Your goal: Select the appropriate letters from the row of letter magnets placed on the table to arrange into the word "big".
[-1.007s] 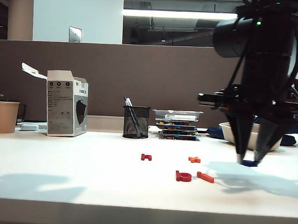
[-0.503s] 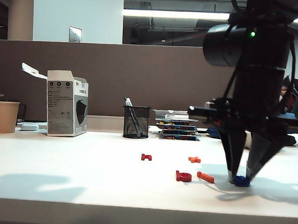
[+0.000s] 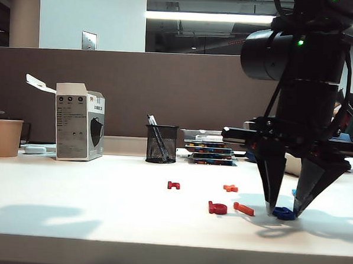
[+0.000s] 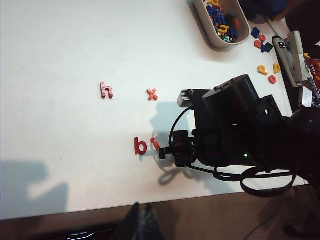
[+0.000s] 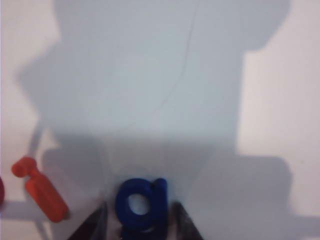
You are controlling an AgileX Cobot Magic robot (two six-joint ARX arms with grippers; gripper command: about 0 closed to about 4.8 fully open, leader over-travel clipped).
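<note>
Carried in from the right edge, the blue g [image 3: 284,213] now lies on the bench [image 3: 101,217] just right of the i [image 3: 243,209], with the b [image 3: 217,208] left of that, so "big" reads in a row. Right end effector [image 3: 285,212] has spread its fingers; they straddle the g with gaps either side, apparently releasing it. Left end effector [image 4: 141,222] hangs off the bench's near edge, fingers together, empty. The h [image 3: 173,185] and x [image 3: 230,187] sit behind, unused.
</note>
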